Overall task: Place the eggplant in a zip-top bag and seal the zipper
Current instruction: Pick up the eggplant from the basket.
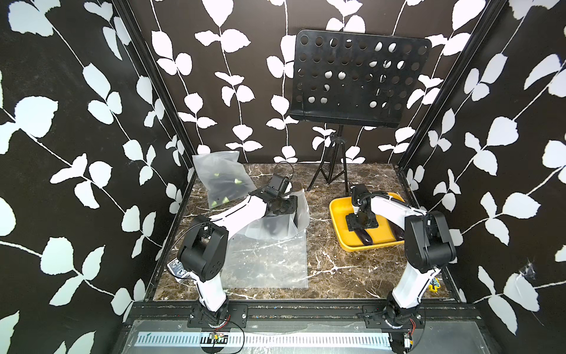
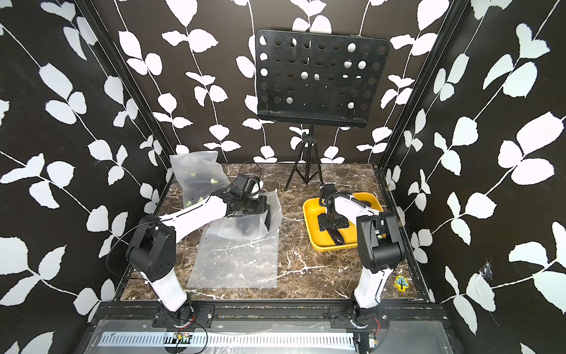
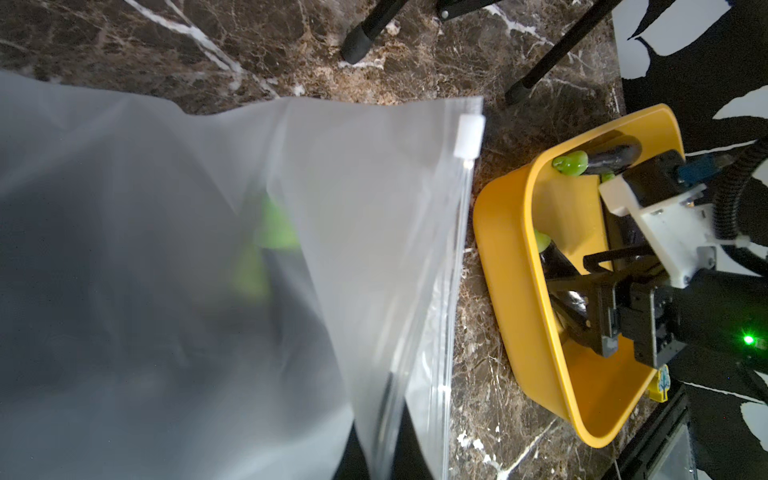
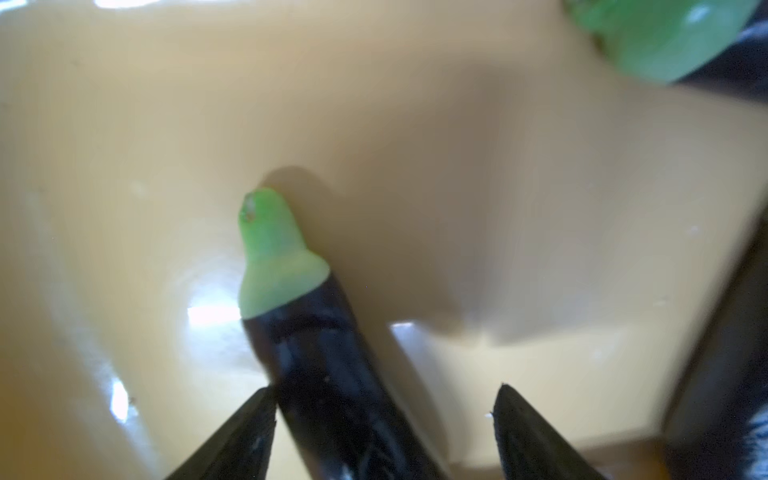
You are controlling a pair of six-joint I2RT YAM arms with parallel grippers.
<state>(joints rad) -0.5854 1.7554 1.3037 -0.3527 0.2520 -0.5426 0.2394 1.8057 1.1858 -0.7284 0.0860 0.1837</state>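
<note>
Low in the right wrist frame, the right gripper [image 4: 386, 390] stands open astride the eggplant [image 4: 316, 365]. One fingertip touches its side and the other is clear, above the yellow tray [image 4: 415, 124] floor. In a top view, left of centre, the left gripper [image 1: 294, 216] is closed, pinching the zip-top bag [image 1: 266, 260] mouth edge upward. Bare marble tabletop [image 1: 321, 260] separates bag and tray.

White links [image 1: 239, 214], black joints [image 1: 428, 242] (cabled) — black right gripper [image 4: 386, 388]

Tray [image 1: 336, 210] right on table [image 1: 337, 269], eggplant [image 1: 364, 237] in it; zip-top bag [image 1: 266, 263] left; stand [image 1: 346, 118] behind.
</note>
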